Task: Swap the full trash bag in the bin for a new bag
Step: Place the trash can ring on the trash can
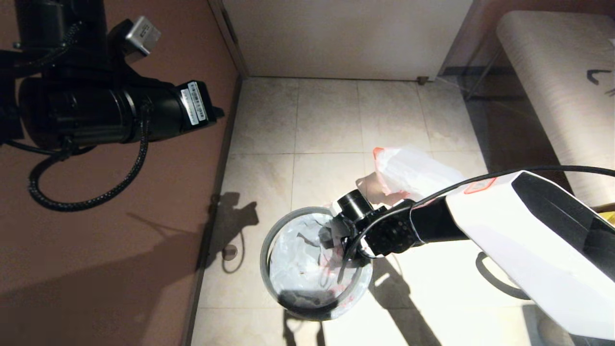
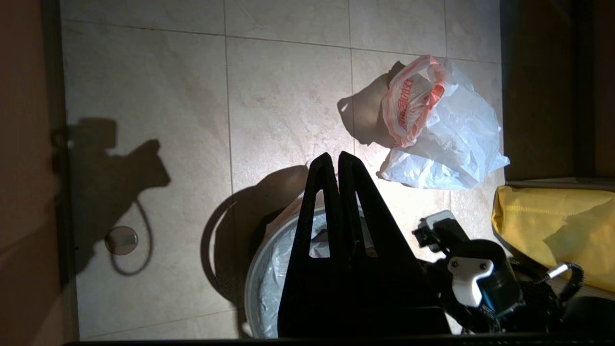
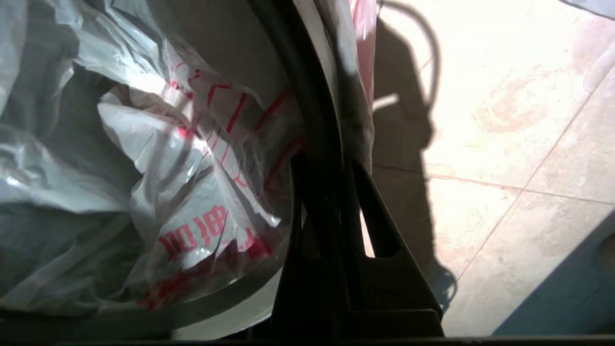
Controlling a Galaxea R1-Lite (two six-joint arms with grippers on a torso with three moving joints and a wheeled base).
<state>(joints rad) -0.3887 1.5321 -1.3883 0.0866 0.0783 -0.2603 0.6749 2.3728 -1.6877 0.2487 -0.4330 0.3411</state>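
Note:
The small light grey bin (image 1: 267, 276) with a grey hoop rim stands on the tiled floor. Inside it lies the new bag (image 1: 300, 259), white with red line drawing and characters (image 3: 192, 158), crumpled against the bin wall (image 3: 216, 300). My right gripper (image 1: 342, 250) (image 3: 327, 166) sits at the bin's right rim, its fingers shut on the bag's pink-red edge where it folds over the hoop. The full trash bag (image 1: 408, 173) (image 2: 447, 144) lies on the floor just behind the bin. My left gripper (image 2: 334, 156) hangs shut and empty high above the bin (image 2: 262, 269).
A brown wall runs along the left, with a round floor drain (image 1: 229, 251) beside it. A white cabinet (image 1: 346, 38) closes the back. A pale bench (image 1: 552, 72) stands at the right, and a large yellow bag (image 2: 552, 230) lies near my right arm.

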